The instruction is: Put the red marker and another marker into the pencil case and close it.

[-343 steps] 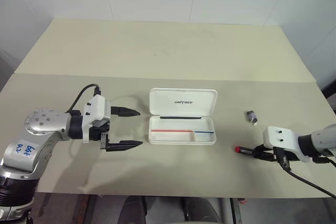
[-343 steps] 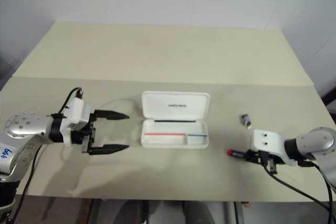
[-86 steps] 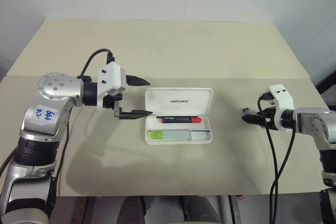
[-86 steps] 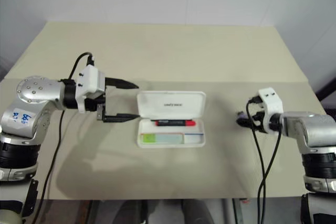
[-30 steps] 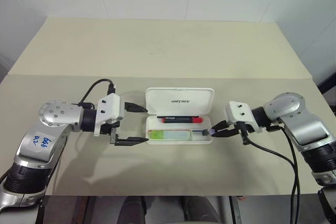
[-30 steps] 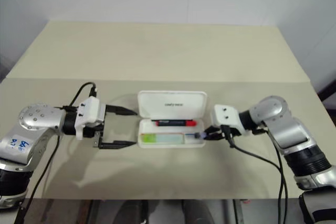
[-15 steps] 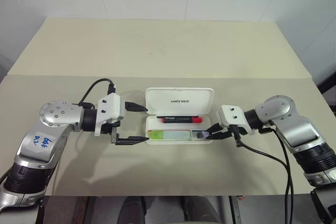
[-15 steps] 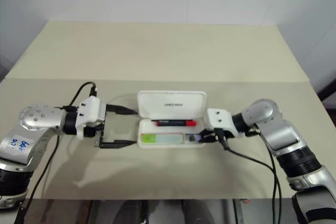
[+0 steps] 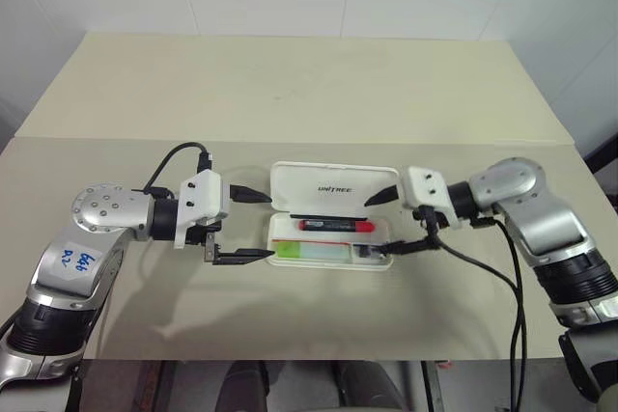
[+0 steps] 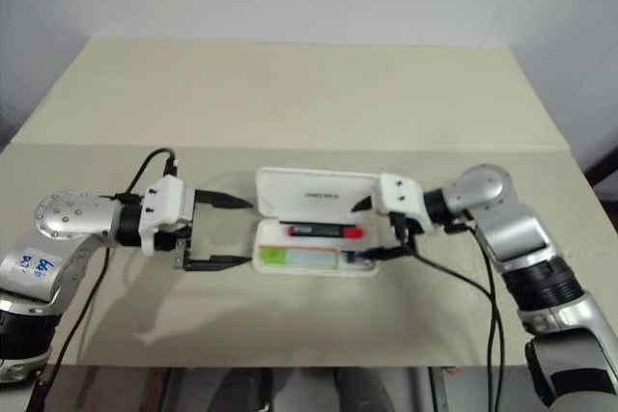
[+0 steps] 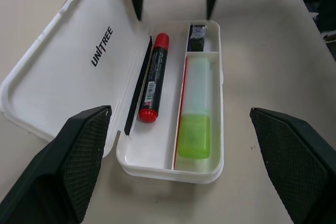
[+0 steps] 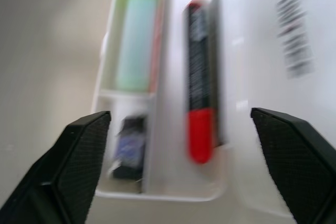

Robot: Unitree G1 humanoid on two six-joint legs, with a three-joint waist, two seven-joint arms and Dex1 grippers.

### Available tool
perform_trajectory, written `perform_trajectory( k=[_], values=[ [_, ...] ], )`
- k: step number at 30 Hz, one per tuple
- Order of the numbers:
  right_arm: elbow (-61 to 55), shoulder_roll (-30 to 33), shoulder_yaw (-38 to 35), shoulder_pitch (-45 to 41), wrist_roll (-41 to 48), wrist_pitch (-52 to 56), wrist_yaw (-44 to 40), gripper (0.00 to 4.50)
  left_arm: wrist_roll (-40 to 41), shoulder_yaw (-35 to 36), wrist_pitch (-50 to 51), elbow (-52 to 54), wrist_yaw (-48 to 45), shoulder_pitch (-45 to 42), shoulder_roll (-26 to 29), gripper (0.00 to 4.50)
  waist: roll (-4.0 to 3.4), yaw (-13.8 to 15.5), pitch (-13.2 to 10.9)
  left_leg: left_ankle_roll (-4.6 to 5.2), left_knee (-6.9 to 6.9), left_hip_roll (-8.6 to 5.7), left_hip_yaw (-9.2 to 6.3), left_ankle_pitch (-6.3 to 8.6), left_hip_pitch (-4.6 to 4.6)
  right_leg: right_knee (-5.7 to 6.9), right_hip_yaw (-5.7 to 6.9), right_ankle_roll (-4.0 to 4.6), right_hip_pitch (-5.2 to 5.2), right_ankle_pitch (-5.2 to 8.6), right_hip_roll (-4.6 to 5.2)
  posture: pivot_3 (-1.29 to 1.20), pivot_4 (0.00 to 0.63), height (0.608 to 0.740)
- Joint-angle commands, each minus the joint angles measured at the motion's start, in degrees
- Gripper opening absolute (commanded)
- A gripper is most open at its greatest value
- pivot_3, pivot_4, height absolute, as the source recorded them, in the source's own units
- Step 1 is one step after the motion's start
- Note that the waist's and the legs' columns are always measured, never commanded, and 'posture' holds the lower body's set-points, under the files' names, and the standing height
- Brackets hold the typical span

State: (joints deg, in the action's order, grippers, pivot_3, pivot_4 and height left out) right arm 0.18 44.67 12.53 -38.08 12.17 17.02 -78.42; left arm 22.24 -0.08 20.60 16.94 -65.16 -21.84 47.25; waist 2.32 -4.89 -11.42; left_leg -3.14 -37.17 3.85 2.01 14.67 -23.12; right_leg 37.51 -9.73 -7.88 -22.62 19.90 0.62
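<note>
**Small item released into the case; lid not yet closed**

My right gripper (image 9: 394, 221), pinched on a small dark object (image 11: 198, 31) a moment ago, now has its fingers wide apart over the right end of the pencil case (image 9: 333, 260); the object lies in the small end compartment. The red marker (image 9: 336, 225) and the green marker (image 9: 311, 249) already lie inside, so I judge only closing remains. My left gripper (image 9: 251, 227) hovers, fingers apart, just beside the case's left end.

Both grippers (image 9: 242, 226) (image 9: 393, 222) wide open, empty.
</note>
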Motion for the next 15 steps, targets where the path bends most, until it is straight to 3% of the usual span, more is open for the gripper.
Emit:
perform_trajectory(
  k=[1, 6, 10, 15],
  values=[
    [-1.8, -0.6, -3.5, -0.4, 2.7, 1.1, 1.8, 4.48, 0.0, 0.4, -1.4, -0.5, -0.1, -1.1, 0.1, 4.5, 0.0, 0.0, 0.0, 0.0, 0.01, 0.0, -0.01, 0.0, 0.0, 0.0, 0.01, 0.01, 0.0, 0.0, 0.0, 0.0, 0.15, 0.74],
    [-9.4, -1.6, -12.7, 4.5, 11.7, 2.0, 4.5, 4.48, -0.1, 0.5, -2.1, -1.8, -0.4, -1.6, 0.4, 4.5, 0.0, 0.1, 0.0, 0.0, 0.05, 0.0, -0.01, 0.0, -0.02, -0.02, 0.02, 0.01, 0.0, 0.01, 0.0, 0.0, 0.15, 0.74],
    [-14.9, -0.2, -18.1, 7.6, 19.8, 11.3, 7.5, 4.48, 0.0, 1.4, -2.5, -4.2, -0.2, -2.8, 0.4, 4.5, 0.0, 0.1, 0.0, -0.01, 0.04, 0.0, -0.02, 0.01, -0.03, -0.03, 0.04, 0.01, 0.01, 0.01, 0.0, 0.0, 0.15, 0.74],
    [-19.8, 0.8, -25.6, 12.7, 25.0, 14.3, 12.2, 4.48, 1.0, 3.0, -3.3, -8.7, -0.3, -5.5, 0.2, 4.5, 0.01, 0.1, 0.0, -0.01, 0.01, -0.01, -0.05, 0.0, -0.02, 0.01, 0.05, 0.01, 0.02, 0.0, -0.01, 0.0, 0.15, 0.74]
  ],
)
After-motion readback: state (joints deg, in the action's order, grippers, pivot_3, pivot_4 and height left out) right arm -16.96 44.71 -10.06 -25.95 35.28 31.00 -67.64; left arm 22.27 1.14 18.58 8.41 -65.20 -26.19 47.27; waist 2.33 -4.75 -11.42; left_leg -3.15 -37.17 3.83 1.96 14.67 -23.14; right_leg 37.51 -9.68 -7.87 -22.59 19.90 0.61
